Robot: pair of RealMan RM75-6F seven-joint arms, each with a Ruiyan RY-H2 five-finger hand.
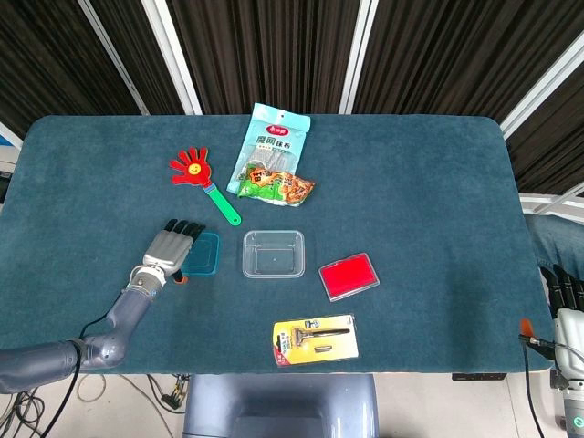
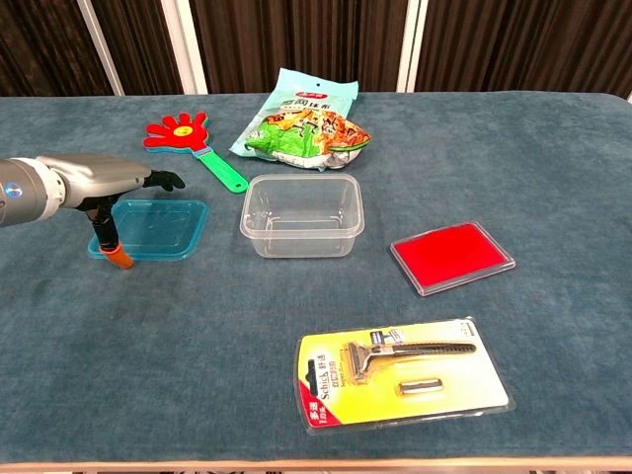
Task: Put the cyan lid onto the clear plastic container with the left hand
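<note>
The cyan lid (image 1: 206, 252) (image 2: 158, 226) lies flat on the blue cloth, just left of the clear plastic container (image 1: 273, 253) (image 2: 301, 213), which stands upright and empty. My left hand (image 1: 172, 246) (image 2: 97, 178) hovers flat over the lid's left part, fingers stretched out toward the back and holding nothing. Its orange-tipped thumb (image 2: 118, 259) hangs down at the lid's front left corner. My right hand (image 1: 566, 306) rests off the table's right edge with straight fingers and nothing in it; the chest view does not show it.
A red hand-shaped clapper with a green handle (image 1: 193, 171) and a snack bag and a pack of cleaning cloths lie behind the lid and container. A red flat case (image 1: 349, 276) sits right of the container. A carded razor pack (image 1: 315, 339) lies near the front edge.
</note>
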